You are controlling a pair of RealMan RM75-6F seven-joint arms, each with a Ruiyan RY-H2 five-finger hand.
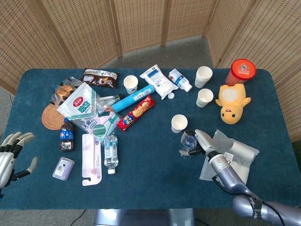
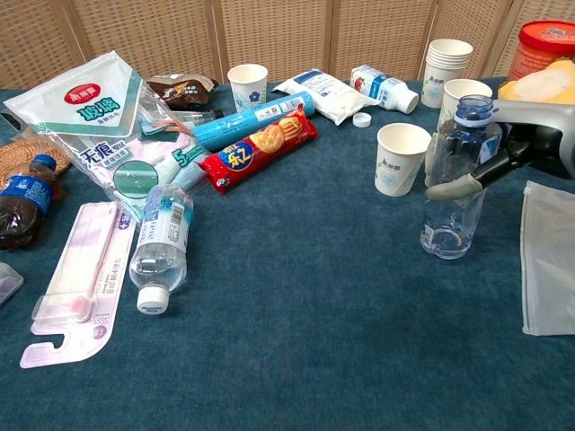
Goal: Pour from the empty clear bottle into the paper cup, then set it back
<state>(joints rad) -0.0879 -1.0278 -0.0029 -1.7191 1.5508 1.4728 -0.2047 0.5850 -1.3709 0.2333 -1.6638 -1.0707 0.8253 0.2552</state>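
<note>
Right hand [image 2: 503, 162] wraps the clear bottle [image 2: 454, 184], standing upright, mouth up, beside the paper cup [image 2: 401, 159]; left hand [image 1: 11, 153] open-fingered.

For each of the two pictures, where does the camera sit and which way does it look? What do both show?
Head view: high above the near edge, looking steeply down on the whole table; both robot hands show, left and right.
Chest view: low at the near edge, looking across the table toward the screens; only the right robot hand shows.
Shared: the right robot hand holding the bottle upright beside the cup.
</note>
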